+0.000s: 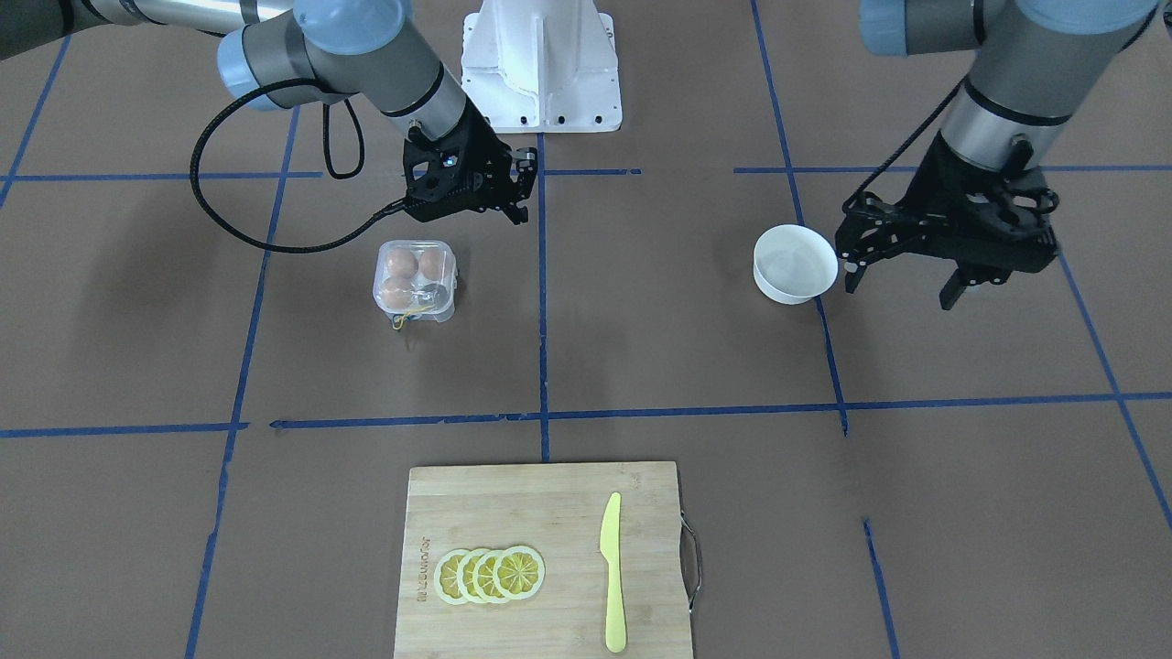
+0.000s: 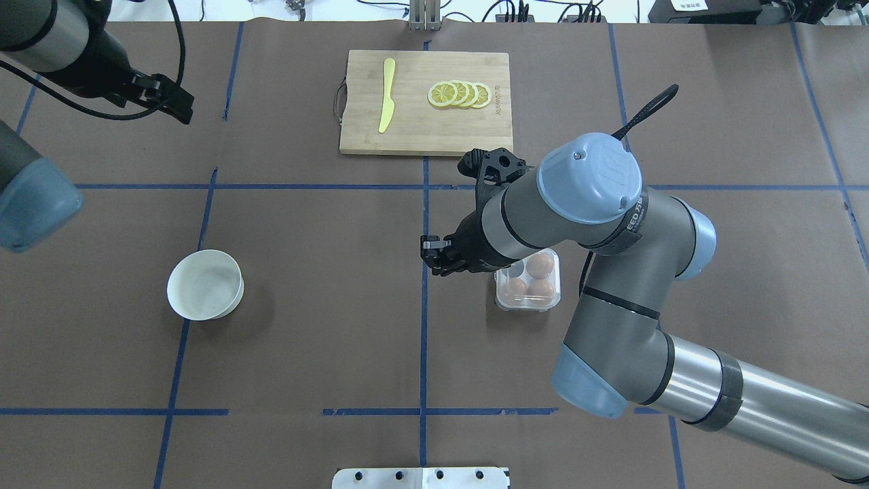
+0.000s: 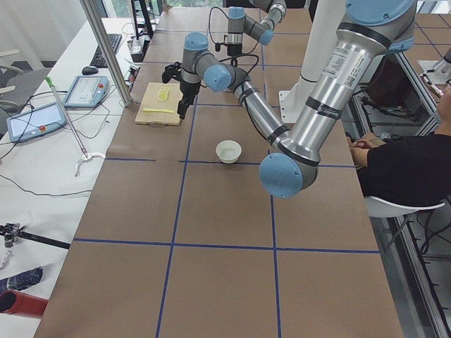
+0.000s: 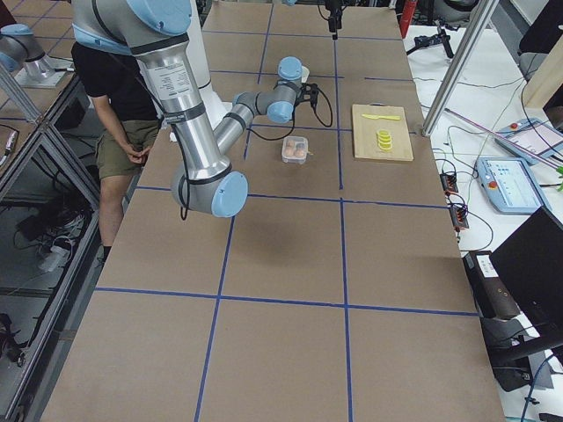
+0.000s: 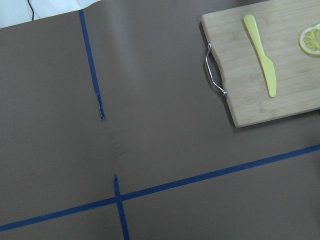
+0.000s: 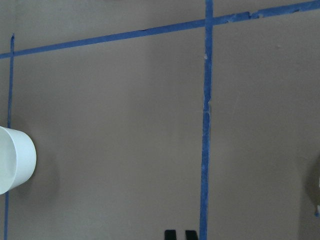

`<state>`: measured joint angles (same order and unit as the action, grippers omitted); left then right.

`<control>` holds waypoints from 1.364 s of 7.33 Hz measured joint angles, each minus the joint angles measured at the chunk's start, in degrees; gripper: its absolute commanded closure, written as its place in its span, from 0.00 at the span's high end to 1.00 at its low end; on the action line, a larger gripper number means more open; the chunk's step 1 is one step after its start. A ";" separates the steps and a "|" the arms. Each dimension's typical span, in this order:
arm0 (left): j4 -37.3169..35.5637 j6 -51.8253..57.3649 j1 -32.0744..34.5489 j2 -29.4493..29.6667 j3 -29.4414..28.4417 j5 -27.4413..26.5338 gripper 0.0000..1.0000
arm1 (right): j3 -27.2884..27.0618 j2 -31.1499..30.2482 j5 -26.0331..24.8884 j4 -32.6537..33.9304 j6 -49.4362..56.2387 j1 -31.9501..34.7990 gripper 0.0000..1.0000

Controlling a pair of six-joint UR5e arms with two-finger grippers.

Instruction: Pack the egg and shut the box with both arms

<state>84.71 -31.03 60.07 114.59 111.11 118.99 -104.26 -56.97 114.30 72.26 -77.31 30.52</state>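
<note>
The clear box (image 1: pixel 415 282) sits on the table with its lid lying down over the cells; a yellow-blue band shows at its front edge. I see three brown eggs inside it, two of them (image 1: pixel 400 264) at the back; the fourth cell looks grey. The box also shows in the overhead view (image 2: pixel 528 280), partly under my right arm. My right gripper (image 1: pixel 520 212) is shut and empty, hovering beside the box toward the table's middle; its fingertips (image 6: pixel 170 234) sit close together. My left gripper (image 1: pixel 902 284) is open and empty next to the white bowl (image 1: pixel 795 264).
A wooden cutting board (image 1: pixel 549 513) lies at the far edge with lemon slices (image 1: pixel 490 575) and a yellow knife (image 1: pixel 612 567). The bowl (image 2: pixel 205 284) looks empty. Blue tape lines mark the brown table. The white pedestal base (image 1: pixel 540 64) stands at the robot's side.
</note>
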 measured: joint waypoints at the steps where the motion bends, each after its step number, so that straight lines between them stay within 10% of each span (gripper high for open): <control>1: -0.04 4.10 2.89 -1.70 -0.28 1.59 1.00 | -1.60 -0.17 -2.33 4.71 0.27 0.88 1.00; 6: -0.17 27.80 19.23 -8.08 -7.43 3.01 1.00 | -10.92 -10.84 3.06 31.03 32.65 20.42 1.00; 10: 0.15 40.53 27.06 -13.93 -15.26 7.88 1.00 | 2.12 -24.06 19.38 32.25 75.95 48.97 1.00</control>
<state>84.86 9.51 87.13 100.67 95.85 126.87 -102.14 -81.03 133.68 104.51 -1.36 79.48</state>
